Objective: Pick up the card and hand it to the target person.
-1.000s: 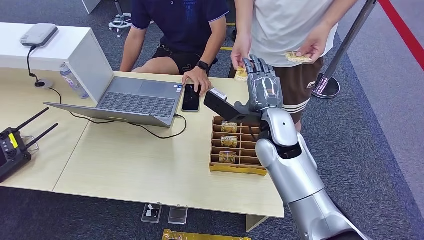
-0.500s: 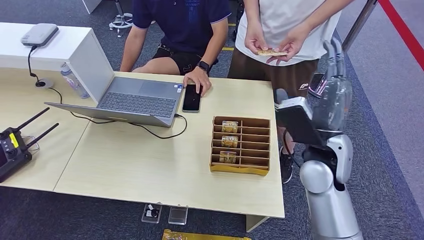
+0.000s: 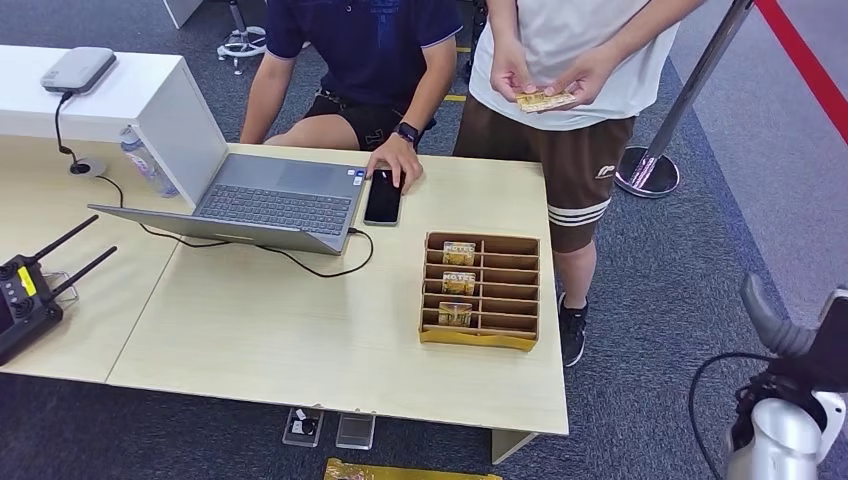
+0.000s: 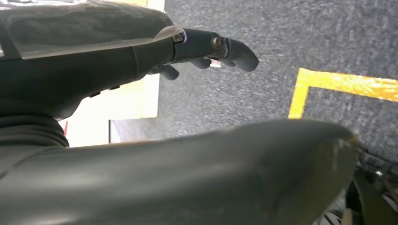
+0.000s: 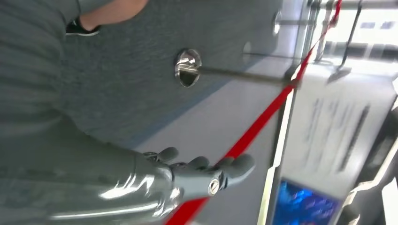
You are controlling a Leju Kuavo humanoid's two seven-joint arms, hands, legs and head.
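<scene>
A standing person in a white shirt holds the yellow card (image 3: 545, 99) in both hands beyond the table's far right corner. My right hand (image 3: 772, 322) hangs low at the bottom right, well away from the table. In the right wrist view the right hand (image 5: 197, 176) has its fingers stretched out over grey carpet with nothing in them. My left hand (image 4: 206, 49) also holds nothing, its fingers apart above the carpet. The wooden card tray (image 3: 478, 340) sits on the table (image 3: 280, 350) with three cards (image 3: 459, 283) in its left slots.
A seated person (image 3: 360, 60) rests a hand beside a black phone (image 3: 383, 195) and an open laptop (image 3: 275, 195). A black remote controller (image 3: 20, 295) lies at the left edge. A stanchion base (image 3: 647, 172) and a red belt (image 3: 805, 60) stand to the right.
My right arm has drawn back from the standing person and dropped to the lower right, empty. The person now holds the card in both hands.
</scene>
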